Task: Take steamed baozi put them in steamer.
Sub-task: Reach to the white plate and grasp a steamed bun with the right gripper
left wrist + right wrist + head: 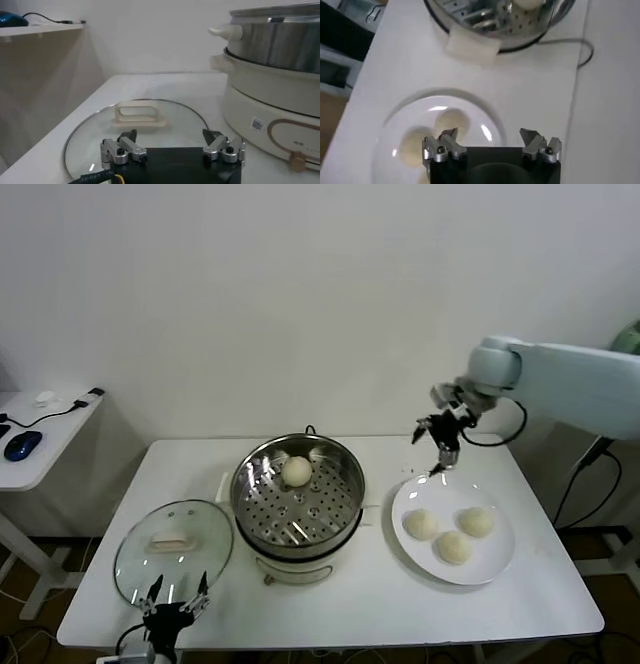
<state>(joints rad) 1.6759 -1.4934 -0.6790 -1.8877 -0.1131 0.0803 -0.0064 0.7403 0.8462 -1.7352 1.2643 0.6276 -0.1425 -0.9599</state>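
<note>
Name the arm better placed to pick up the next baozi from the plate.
Right. Its open tool hovers over the far rim of the plate, where three baozi wait. The left tool sits at the table's near edge by the glass lid, with the steamer between it and the plate.

Right arm: a smooth, pale blue-grey rounded casing, with a black cable looping from the wrist along its underside. Right gripper: a black body carrying two silver metal finger brackets, each fixed with dark round screws and ending in a black angled tip. Left gripper: the same black-and-silver build, with a black cable and yellow wire at its base.
</note>
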